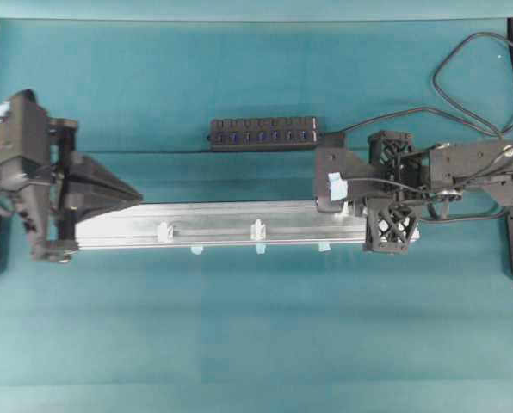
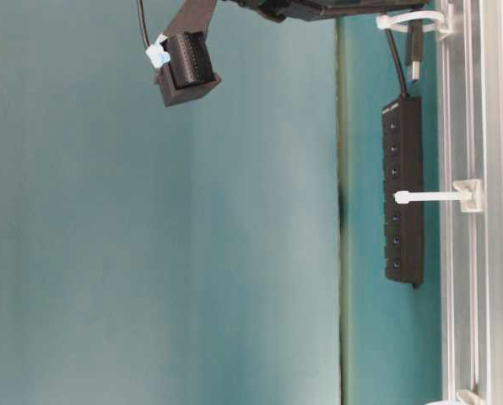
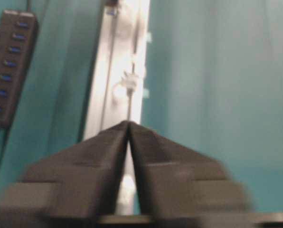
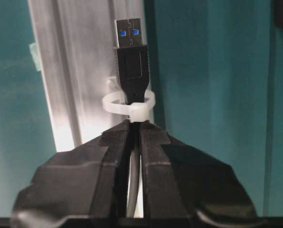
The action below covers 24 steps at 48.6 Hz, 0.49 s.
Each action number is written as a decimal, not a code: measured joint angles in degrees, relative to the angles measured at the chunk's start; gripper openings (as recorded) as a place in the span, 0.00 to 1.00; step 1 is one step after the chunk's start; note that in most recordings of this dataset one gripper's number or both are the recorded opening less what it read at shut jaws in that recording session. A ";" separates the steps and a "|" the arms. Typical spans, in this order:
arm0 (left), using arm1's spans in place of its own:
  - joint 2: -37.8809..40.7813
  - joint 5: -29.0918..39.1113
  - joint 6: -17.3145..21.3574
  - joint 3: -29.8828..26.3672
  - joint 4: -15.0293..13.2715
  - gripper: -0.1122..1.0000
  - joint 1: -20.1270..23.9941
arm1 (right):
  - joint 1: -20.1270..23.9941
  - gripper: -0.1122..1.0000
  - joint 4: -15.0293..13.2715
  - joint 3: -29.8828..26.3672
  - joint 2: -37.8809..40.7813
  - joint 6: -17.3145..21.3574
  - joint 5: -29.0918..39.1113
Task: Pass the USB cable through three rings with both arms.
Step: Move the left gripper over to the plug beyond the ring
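While the left gripper hung over the left end of the rail, we saw its fingertips all but touching in the blurred wrist view, holding nothing. Along the rail stood two white rings, both bare. Behind the rail lay the hub. Further right, the right gripper had its jaws pinching the cable just behind the plug. And there it was: the plug poked through the third ring, its metal tip clear on the far side, above the rail.
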 measured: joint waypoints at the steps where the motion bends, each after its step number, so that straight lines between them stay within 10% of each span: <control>1: 0.97 -0.53 0.35 -0.53 0.09 0.43 0.26 | 0.00 0.02 0.00 0.09 0.00 0.00 -0.18; 9: 7.91 -2.20 3.52 -4.48 0.09 0.84 1.32 | -0.09 0.02 0.00 0.79 -0.35 0.00 -1.05; 24: 27.51 -5.98 8.88 -16.00 0.09 0.75 2.11 | -0.09 0.02 0.97 2.20 -1.05 0.00 -3.25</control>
